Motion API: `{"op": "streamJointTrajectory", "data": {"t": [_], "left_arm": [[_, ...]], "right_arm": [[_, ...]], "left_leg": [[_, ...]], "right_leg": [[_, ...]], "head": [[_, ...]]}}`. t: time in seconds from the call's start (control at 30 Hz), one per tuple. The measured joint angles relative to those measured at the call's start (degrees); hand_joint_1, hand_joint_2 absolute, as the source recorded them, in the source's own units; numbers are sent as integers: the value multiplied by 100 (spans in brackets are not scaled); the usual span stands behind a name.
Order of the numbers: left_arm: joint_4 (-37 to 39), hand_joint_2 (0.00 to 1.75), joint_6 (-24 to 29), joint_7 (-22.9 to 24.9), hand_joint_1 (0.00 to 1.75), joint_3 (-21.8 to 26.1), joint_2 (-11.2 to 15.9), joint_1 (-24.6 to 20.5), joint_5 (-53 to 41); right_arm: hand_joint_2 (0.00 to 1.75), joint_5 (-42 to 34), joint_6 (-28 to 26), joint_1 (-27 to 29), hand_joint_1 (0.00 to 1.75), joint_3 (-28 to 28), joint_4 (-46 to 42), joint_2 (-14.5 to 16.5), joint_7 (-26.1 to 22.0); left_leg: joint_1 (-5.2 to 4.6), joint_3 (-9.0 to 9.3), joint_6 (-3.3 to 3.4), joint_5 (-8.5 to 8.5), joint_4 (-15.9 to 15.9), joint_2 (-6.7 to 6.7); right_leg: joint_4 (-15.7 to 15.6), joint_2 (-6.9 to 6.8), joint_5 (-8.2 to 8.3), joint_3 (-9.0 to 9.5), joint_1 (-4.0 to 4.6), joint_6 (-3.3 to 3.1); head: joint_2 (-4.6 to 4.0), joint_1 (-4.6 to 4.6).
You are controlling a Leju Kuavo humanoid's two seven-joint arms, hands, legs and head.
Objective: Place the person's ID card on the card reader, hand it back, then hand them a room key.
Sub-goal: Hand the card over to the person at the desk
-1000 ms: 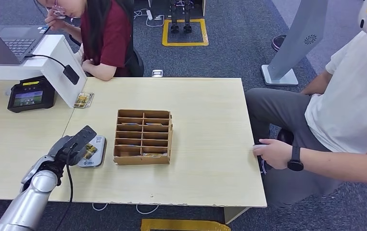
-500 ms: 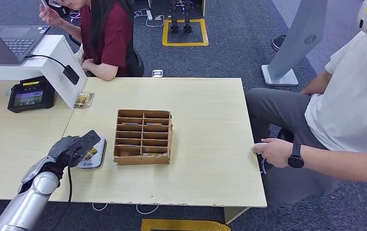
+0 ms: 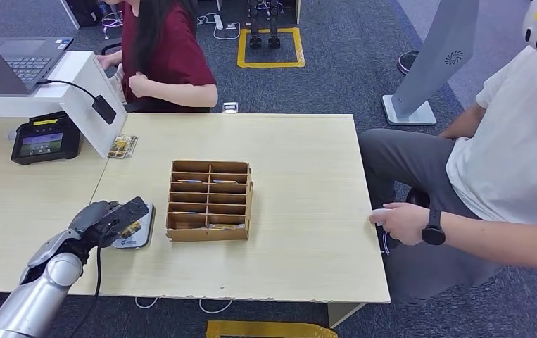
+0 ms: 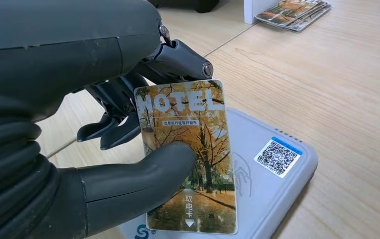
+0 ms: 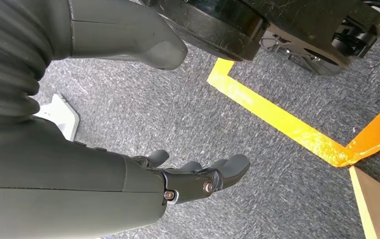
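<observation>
Compared with the frame one second earlier, left hand (image 3: 107, 220) has dropped lower over the flat grey card reader with a QR sticker (image 3: 137, 236), and the person in the dark red top (image 3: 170, 60) has leaned back from the pale wooden table (image 3: 300, 190). Left hand pinches the autumn-tree printed "HOTEL" card (image 4: 190, 159) between thumb and dark fingers (image 4: 110, 132); the card stands tilted directly above the reader, whether touching it cannot be told. Just beside the reader stands the brown wooden compartment box (image 3: 209, 201). Well beyond the reader lies a black payment terminal (image 3: 43, 139). Right hand (image 5: 197, 179) hangs over grey carpet with yellow tape, fingers loosely apart, holding nothing.
</observation>
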Motion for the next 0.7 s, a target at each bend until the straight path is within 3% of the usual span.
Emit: {"op": "streamJointTrajectory", "data": {"t": [0.7], "left_arm": [[-112,175,381,-9,175,-486,16,-2,-1419]], "right_arm": [[175,-34,-18,59,0,-42,-31,0,63]], "left_leg": [[0,3,0,0,0,0]], "right_leg": [[0,0,0,3,0,0]], "head": [[0,-3]]}}
